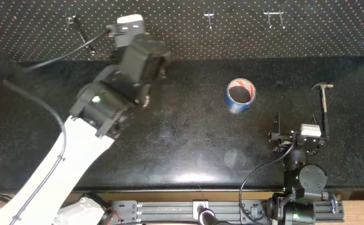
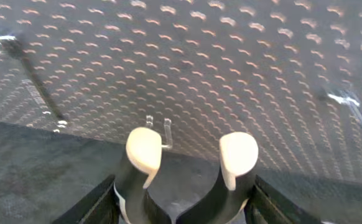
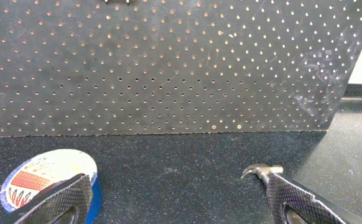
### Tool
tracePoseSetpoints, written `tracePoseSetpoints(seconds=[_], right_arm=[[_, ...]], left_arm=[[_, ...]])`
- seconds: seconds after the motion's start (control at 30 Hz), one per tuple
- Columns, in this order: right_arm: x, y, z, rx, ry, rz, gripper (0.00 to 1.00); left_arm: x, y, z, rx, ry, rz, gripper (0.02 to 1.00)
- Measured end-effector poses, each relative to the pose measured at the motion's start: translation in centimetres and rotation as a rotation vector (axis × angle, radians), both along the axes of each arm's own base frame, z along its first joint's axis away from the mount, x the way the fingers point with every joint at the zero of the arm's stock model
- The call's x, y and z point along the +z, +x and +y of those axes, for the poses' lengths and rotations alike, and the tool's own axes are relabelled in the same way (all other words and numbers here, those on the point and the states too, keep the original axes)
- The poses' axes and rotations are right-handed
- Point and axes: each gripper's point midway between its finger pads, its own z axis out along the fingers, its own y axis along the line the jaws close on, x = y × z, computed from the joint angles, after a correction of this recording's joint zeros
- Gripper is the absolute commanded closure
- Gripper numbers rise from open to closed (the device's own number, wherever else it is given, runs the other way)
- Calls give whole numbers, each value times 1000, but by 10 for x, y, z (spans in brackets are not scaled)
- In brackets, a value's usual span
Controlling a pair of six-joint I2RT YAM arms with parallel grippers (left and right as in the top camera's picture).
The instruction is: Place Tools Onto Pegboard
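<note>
A thin dark tool (image 1: 85,39) hangs from the left hook on the black pegboard (image 1: 244,37); it also shows in the left wrist view (image 2: 39,90). My left gripper (image 1: 130,26) is raised close to the pegboard just right of that tool. It is holding a two-handled tool, facing a small bare wire hook (image 2: 159,129). A roll of tape (image 1: 240,95) with a blue rim lies on the table right of centre. A hammer (image 1: 323,103) lies at the far right, head toward the board. My right gripper (image 1: 294,125) rests low between them, open (image 3: 178,186) and empty, with the tape (image 3: 44,177) and the hammer head (image 3: 262,169) ahead.
Two more bare hooks sit on the pegboard at centre (image 1: 210,19) and right (image 1: 274,17). The black table mat (image 1: 182,137) stretches between the arms. A cable (image 1: 50,62) runs from the left arm across the board's lower edge.
</note>
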Motion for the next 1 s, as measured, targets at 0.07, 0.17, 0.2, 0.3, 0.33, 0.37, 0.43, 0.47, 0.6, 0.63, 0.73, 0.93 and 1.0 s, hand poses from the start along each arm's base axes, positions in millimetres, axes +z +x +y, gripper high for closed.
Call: tracePoseSetpoints(seconds=[0.07,0.17,0.2,0.3,0.33,0.37,0.43,0.47,0.6,0.63,0.73,0.93,1.0], right_arm=[[0,0,0,0,0,0,80],[0,0,0,0,0,0,82],[0,0,0,0,0,0,82],[0,0,0,0,0,0,82],[0,0,0,0,0,0,82],[0,0,0,0,0,0,80],[0,0,0,0,0,0,82],[0,0,0,0,0,0,82],[0,0,0,0,0,0,82],[0,0,0,0,0,0,82],[0,0,0,0,0,0,82],[0,0,0,0,0,0,82],[0,0,0,0,0,0,82]], left_arm=[[-4,5,18,50,-5,-38,989],[-9,13,26,56,35,-74,989],[-5,19,23,28,65,-101,991],[18,33,15,-13,94,-209,989],[23,37,14,-24,113,-232,989],[26,39,13,-31,125,-245,989],[29,44,12,-32,152,-267,989],[30,47,12,-29,161,-274,989],[32,55,11,-12,173,-318,989],[33,56,11,-6,167,-336,989],[24,58,10,0,161,-359,991],[13,62,10,8,163,-375,989],[15,65,10,14,156,-388,989]])
